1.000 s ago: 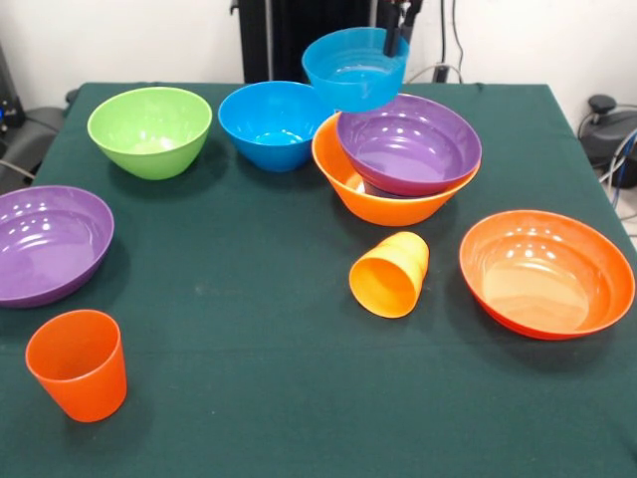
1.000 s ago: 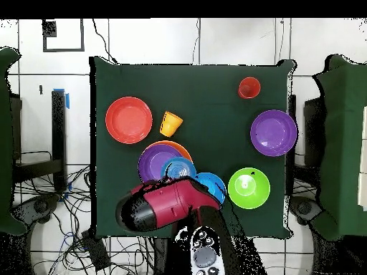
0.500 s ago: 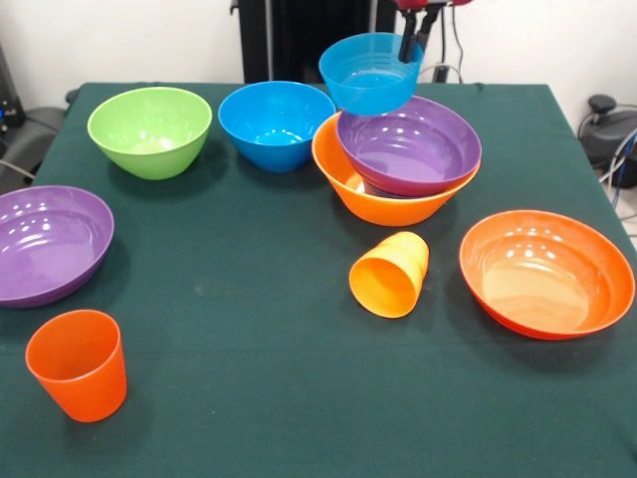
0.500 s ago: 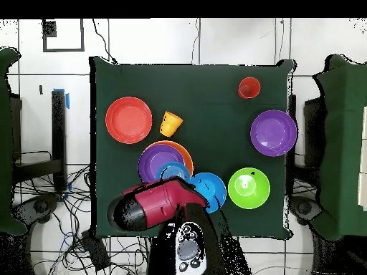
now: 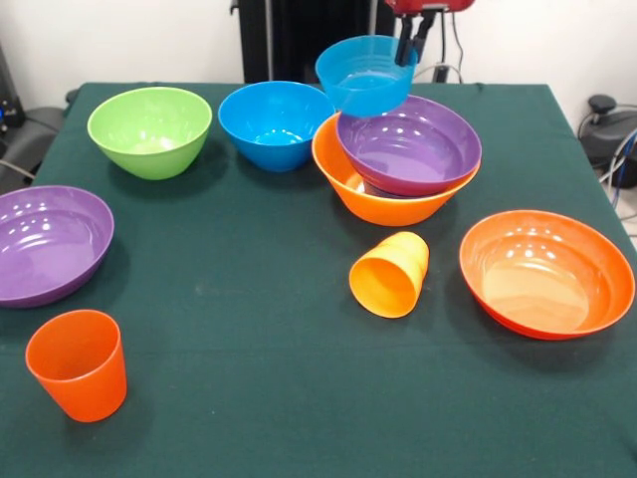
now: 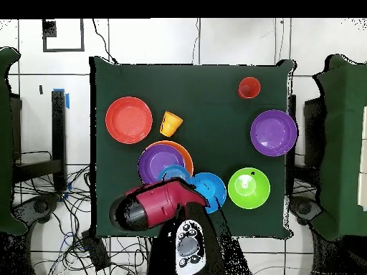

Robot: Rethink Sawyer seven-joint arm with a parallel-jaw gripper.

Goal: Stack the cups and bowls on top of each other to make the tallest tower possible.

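Observation:
My gripper (image 5: 407, 52) comes down at the table's far side and is shut on the rim of a small translucent blue bowl (image 5: 364, 76). It holds the bowl in the air over the far edge of a purple bowl (image 5: 408, 147). That purple bowl sits tilted inside the large yellow-orange bowl (image 5: 350, 189). In the overhead view the small blue bowl (image 6: 174, 172) shows next to the red arm (image 6: 154, 204), which hides the gripper. A yellow-orange cup (image 5: 390, 274) lies on its side. A red-orange cup (image 5: 78, 363) stands upright at the near left.
A medium blue bowl (image 5: 276, 124) stands just left of the stack, and a lime green bowl (image 5: 149, 130) further left. A second purple bowl (image 5: 50, 242) is at the left edge. A wide red-orange bowl (image 5: 545, 272) is at the right.
The held small blue bowl has moved a little to the right, toward the purple bowl, and now hangs more level. Nothing else has moved.

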